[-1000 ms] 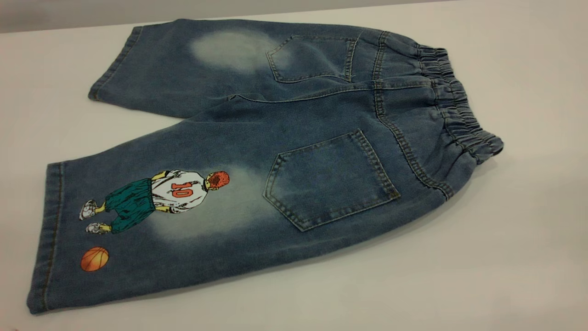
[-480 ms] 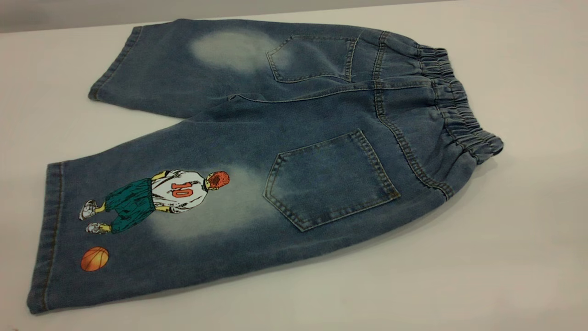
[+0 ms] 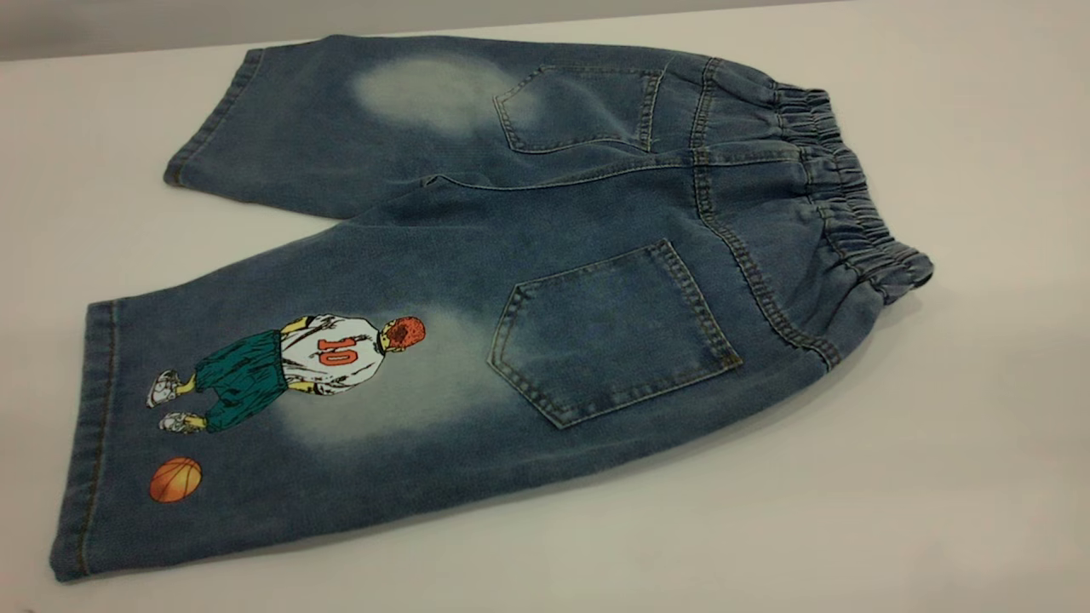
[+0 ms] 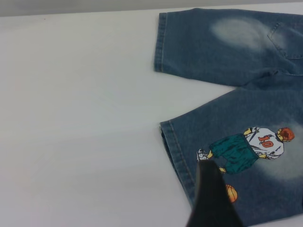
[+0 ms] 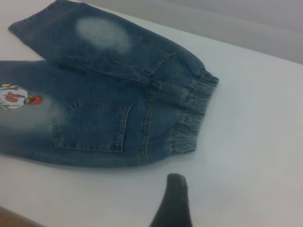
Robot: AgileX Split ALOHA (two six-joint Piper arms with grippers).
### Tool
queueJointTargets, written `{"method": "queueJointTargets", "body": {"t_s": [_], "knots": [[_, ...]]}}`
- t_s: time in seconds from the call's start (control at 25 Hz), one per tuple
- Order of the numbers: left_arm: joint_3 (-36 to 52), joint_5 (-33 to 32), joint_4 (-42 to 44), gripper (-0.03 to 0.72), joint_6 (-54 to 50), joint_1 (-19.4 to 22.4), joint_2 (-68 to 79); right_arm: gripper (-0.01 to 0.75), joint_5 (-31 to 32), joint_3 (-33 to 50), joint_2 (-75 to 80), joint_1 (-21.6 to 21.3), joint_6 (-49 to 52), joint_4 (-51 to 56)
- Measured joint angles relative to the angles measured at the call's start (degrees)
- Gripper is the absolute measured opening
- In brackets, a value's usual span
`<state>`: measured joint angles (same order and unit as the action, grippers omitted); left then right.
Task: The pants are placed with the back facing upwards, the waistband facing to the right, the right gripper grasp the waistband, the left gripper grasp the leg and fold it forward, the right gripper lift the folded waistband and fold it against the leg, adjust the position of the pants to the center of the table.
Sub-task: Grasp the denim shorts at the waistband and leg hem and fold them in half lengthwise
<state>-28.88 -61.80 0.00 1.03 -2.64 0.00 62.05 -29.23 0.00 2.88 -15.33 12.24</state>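
Note:
The pants (image 3: 528, 281) are blue denim and lie flat with the back pockets up. The elastic waistband (image 3: 851, 204) is at the right and both legs point left. The near leg (image 3: 213, 426) carries a print of a basketball player and an orange ball, and the far leg (image 3: 324, 128) is plain. Neither gripper shows in the exterior view. In the left wrist view a dark part of my left gripper (image 4: 210, 189) hangs over the printed leg (image 4: 265, 189), near its hem. In the right wrist view my right gripper (image 5: 174, 189) is over bare table, short of the waistband (image 5: 194, 113).
The white table (image 3: 937, 468) has open surface in front of and to the right of the pants. Its far edge (image 3: 128, 53) runs close behind the far leg. A table edge (image 5: 7, 218) shows in a corner of the right wrist view.

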Motion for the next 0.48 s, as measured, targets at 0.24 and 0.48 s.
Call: {"method": "queueJointTargets", "body": {"t_s": [0.24,0.48], "knots": [[0.0,0.0,0.0,0.411,-0.1,0.0,0.0,0.557,0.0,0.0,0.0,0.0,0.0,-0.1],[-0.2,0.3,0.0,0.411,-0.7,0.0,2.8,0.557,-2.2,-0.8,0.1,0.0,4.9,-0.2]]}}
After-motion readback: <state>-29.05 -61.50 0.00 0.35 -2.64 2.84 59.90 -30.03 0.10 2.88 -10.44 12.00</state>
